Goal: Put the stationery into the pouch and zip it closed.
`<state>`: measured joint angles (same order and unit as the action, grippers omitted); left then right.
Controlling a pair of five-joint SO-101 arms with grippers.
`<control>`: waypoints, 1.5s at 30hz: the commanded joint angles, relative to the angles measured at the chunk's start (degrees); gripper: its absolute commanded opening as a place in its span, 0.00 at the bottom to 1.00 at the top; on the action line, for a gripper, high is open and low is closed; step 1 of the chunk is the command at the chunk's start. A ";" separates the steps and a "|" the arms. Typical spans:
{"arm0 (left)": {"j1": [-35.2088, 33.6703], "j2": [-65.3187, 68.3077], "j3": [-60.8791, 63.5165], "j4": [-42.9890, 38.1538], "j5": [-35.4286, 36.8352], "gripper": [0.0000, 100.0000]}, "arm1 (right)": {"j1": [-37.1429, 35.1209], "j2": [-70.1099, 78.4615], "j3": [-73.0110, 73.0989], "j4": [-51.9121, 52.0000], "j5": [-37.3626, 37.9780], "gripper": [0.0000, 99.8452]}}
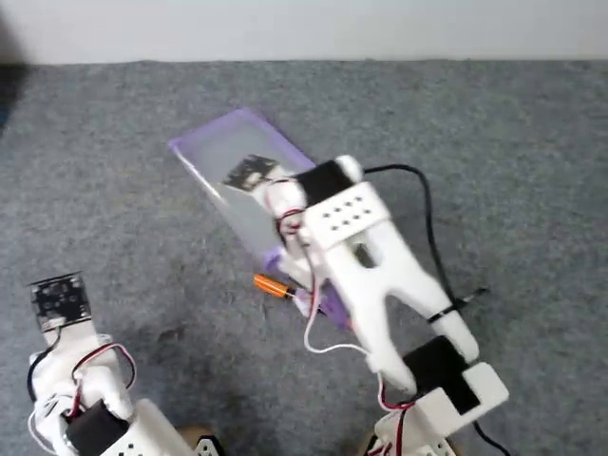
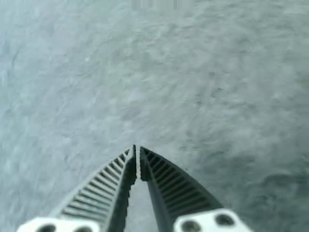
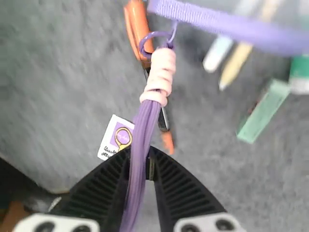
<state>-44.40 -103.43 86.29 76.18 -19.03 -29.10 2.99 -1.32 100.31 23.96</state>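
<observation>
The pouch [image 1: 237,176], translucent with purple trim, lies at an angle a little above and left of the centre of the high view, on the grey, felt-like table [image 1: 494,142]. The right arm comes in over it from the lower right of that frame and covers the pouch's lower end.

In the right wrist view the right gripper [image 3: 140,153] has its fingers pressed together on the purple pull cord [image 3: 145,118]. The cord runs straight out from between them, through a pink wrap [image 3: 160,77], to a ring hanging from the pouch's purple zip band [image 3: 227,24]. A small white tag [image 3: 116,141] sits just beside the cord at the fingertips.

An orange pen [image 1: 274,285] lies on the table just beside the pouch's lower edge, near the centre of the high view. Two pencils [image 3: 236,60] and a green block [image 3: 263,112] show near the zip band; whether they lie inside the pouch I cannot tell.

The left arm sits in the lower left corner of the high view, well apart from the pouch. The left gripper [image 2: 136,153] has its fingers closed with the tips touching and nothing between them, above bare table
</observation>
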 commanded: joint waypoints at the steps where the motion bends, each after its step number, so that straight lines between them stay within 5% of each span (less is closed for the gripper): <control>1: 3.69 -0.53 -3.47 0.18 -0.62 0.02 | 4.09 -3.30 2.81 1.80 5.36 0.01; 11: 3.69 -0.53 -3.30 0.18 -0.44 0.02 | 2.68 -3.21 -3.16 2.33 6.07 0.28; 37: 3.60 -0.53 -3.12 0.18 -0.44 0.02 | -1.89 29.14 -13.01 -9.27 -1.23 0.27; 45: 3.60 -0.53 -3.12 0.18 -0.44 0.02 | -1.80 34.07 -14.51 -9.45 -1.23 0.04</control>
<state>-40.97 -103.43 86.02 76.18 -19.03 -29.89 37.01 -14.24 91.25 23.34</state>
